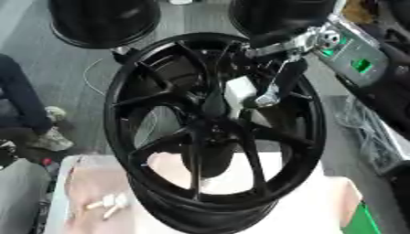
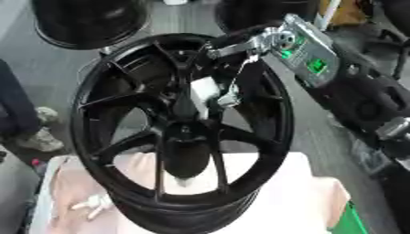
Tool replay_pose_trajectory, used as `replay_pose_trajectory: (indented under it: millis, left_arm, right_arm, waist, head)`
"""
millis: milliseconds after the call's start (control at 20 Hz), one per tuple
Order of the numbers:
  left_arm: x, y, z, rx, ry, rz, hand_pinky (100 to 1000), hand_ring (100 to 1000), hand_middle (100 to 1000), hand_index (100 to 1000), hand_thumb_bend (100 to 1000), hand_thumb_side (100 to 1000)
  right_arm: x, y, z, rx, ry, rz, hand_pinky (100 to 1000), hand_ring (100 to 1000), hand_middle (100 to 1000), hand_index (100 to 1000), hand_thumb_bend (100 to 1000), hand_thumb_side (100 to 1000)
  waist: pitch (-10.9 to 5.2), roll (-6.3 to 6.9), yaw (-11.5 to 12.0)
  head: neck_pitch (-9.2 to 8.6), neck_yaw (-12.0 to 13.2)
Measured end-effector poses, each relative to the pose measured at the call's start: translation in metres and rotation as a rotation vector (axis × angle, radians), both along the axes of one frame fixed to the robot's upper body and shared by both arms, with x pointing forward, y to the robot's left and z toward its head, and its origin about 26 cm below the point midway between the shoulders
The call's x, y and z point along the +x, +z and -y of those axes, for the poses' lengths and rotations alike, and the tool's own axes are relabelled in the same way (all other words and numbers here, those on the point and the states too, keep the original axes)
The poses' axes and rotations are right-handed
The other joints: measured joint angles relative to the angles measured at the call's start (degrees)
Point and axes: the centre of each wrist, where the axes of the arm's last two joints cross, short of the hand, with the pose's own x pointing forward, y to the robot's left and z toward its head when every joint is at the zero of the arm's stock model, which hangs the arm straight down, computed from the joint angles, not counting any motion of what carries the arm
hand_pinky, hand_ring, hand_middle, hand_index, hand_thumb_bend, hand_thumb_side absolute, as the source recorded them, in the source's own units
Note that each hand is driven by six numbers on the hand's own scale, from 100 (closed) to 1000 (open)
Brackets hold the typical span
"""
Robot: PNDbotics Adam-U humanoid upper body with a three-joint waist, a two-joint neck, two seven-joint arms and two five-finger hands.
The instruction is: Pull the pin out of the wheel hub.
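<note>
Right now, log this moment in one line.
right robot hand: at white pin | wheel hub: lying flat | pin: not out | left robot hand: unseen

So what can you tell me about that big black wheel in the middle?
The wheel is a glossy black rim without a tyre, apparently metal, with slim spokes running from a central hub to a deep round edge. It lies flat, spoked face up, on a pale pinkish cloth over the table. The robot's right hand reaches in from the upper right, its fingers at a small white block near the hub. Two small white pieces lie on the cloth at its lower left.
</note>
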Motion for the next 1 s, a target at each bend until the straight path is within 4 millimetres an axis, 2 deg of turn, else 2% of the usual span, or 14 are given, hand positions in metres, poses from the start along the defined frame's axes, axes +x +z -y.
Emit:
replay_pose_trajectory:
  millis: [400,650,1000]
  left_arm:
    - [0.0,0.0,0.0,0.0,0.0,-0.001,749,521,646,768,100,1000]
    - [0.0,0.0,0.0,-0.001,0.002,-0.006,749,521,646,768,100,1000]
    - [-0.002,-0.004,-0.004,0.003,0.011,-0.03,749,521,647,768,104,1000]
  right_arm:
    - [-0.004,0.014,0.01,0.031,-0.009,0.024,153,281,467,591,117,316]
    - [-0.005,0.043,0.02,0.111,-0.022,0.079,145,279,464,590,100,300]
    - [-0.004,0.098,0.036,0.284,-0.091,0.189,147,282,468,594,100,257]
  waist:
    - [-0.01,-0.18,-0.3]
    - [-0.32,-0.33,-1.1]
    - [-1.45,-1.01,-2.2]
  head:
    - [0.0,0.1]
    - [0.0,0.5]
    - [0.0,0.9]
